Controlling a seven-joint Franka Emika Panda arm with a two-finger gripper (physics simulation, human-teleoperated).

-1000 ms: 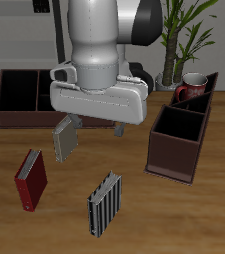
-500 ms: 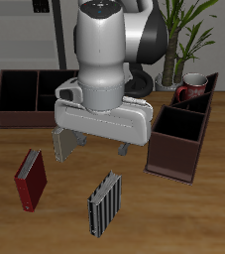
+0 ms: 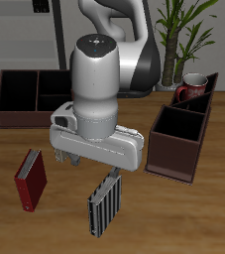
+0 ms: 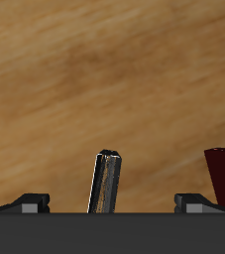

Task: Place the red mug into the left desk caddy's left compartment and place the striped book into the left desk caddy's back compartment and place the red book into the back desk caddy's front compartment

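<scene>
Sitting in left desk caddy [image 3: 183, 134]: red mug [image 3: 190, 89], prob. left compartment.

Colours here: the red mug [image 3: 190, 89] is dark red with a white inside, the striped book [image 3: 104, 203] has black and light grey vertical stripes, the red book [image 3: 30, 180] is red with a dark edge, both caddies, left desk caddy [image 3: 181, 139] and back desk caddy [image 3: 25, 97], are dark brown, and the table [image 3: 183, 213] is warm wood grain.

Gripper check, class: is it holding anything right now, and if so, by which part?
Nothing is held. The gripper is open above the striped book, whose top edge stands between the fingers untouched.
</scene>
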